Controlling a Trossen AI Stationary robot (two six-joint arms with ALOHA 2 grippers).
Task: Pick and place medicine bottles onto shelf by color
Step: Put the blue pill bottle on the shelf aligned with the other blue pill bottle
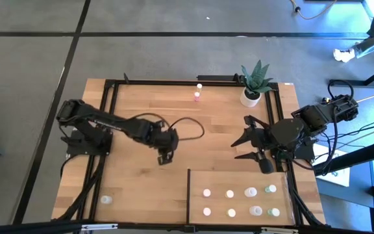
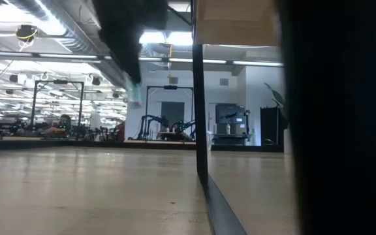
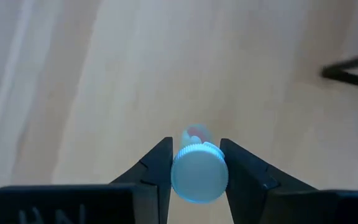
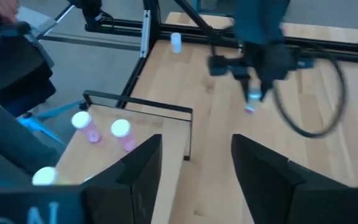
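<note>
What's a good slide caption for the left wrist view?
Left gripper shut on a white-capped bottle, held above the wooden tabletop.

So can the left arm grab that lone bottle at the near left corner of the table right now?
Probably not yet: the left gripper is already shut on a bottle, so it must set that down first. The lone bottle itself stands in the open.

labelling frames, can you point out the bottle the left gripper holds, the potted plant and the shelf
held bottle (image 3: 199,174): left wrist view, on its white ribbed cap between the fingers.
potted plant (image 1: 251,97): high view, on the white pot.
shelf (image 1: 239,179): high view, on bare pale wood above the bottle rows.
</note>
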